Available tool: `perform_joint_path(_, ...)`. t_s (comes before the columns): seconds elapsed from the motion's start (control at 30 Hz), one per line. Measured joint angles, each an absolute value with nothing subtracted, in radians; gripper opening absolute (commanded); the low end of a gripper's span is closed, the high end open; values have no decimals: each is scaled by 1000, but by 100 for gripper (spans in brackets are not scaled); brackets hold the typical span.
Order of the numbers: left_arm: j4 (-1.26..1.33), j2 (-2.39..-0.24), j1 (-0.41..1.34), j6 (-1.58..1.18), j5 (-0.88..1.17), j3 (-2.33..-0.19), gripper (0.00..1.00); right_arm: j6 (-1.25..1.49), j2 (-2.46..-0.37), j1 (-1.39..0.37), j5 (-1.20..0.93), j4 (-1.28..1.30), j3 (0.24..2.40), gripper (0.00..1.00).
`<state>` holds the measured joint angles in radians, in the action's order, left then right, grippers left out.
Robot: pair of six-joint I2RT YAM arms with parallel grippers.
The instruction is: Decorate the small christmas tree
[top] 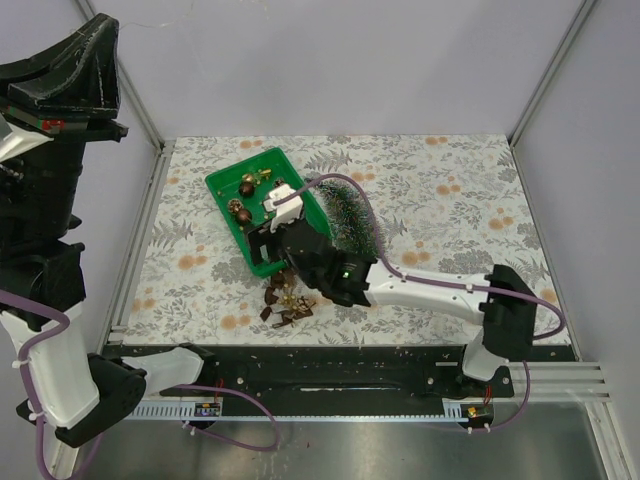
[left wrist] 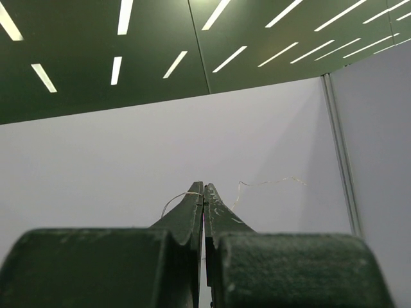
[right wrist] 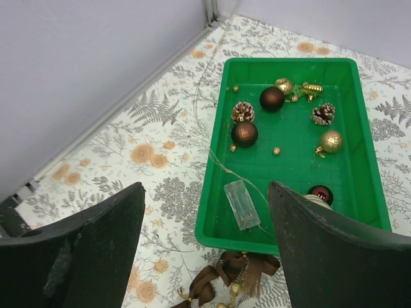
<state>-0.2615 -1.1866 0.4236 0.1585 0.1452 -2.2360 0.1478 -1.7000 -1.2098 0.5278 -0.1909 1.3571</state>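
Top external view: a green tray (top: 222, 186) sits on the fern-and-flower tablecloth (top: 450, 200), left of centre. The small christmas tree (top: 357, 215) is on the cloth just beside the tray's right side, and a purple cable (top: 345, 182) arches across it. I cannot tell whether the tree stands or lies. The right arm (top: 430, 290) reaches from its base at the lower right across to the tray, with the right gripper (top: 268, 243) over the tray's near end. A heap of brown ribbon bows (top: 285, 300) lies on the cloth just in front of the tray. The left gripper (top: 85, 50) is raised high at the far left, well apart from everything on the table.

Left wrist view: the left gripper's fingers (left wrist: 191, 215) point up at a grey wall and a ceiling with light strips. They are pressed flat together, and a thin wire (left wrist: 270, 182) curls out on either side of the tips, pinched between them.

Right wrist view: the right gripper's fingers (right wrist: 96, 244) are spread wide with nothing between them, above the tray's near rim. Inside the tray lie two brown baubles (right wrist: 244, 133), two frosted pinecones (right wrist: 323, 113), a gold glitter bauble (right wrist: 331, 141), small gold beads (right wrist: 276, 151) and a clear battery box (right wrist: 242, 204) with wire running from it. A cream ribbed bauble with a dark red-brown top (right wrist: 320, 192) sits partly behind the right finger.
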Motion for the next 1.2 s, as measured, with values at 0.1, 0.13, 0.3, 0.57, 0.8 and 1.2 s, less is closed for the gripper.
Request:
perform_joint_path(0.1, -240, -1182, 424, 171, 134, -2233, 0, 161, -1618, -1212, 512, -197, 1312, 85)
perform_joint_path(0.13, -223, -1175, 424, 176, 127, -2217, 0, 166, -1596, -1214, 510, -197, 1301, 84)
perform_joint_path(0.3, -160, -1145, 424, 189, 52, -2167, 0, 174, -1544, -1238, 503, -192, 1275, 81)
perform_joint_path(0.57, -108, -1143, 424, 214, -2, -2179, 0, 147, -1544, -1270, 485, -136, 1304, 86)
perform_joint_path(0.8, -23, -1113, 424, 264, -62, -2157, 0, 148, -1481, -1330, 491, -96, 1188, 93)
perform_joint_path(1.2, 92, -1100, 424, 353, -142, -2145, 0, 292, -1610, -1353, 487, -21, 957, 99)
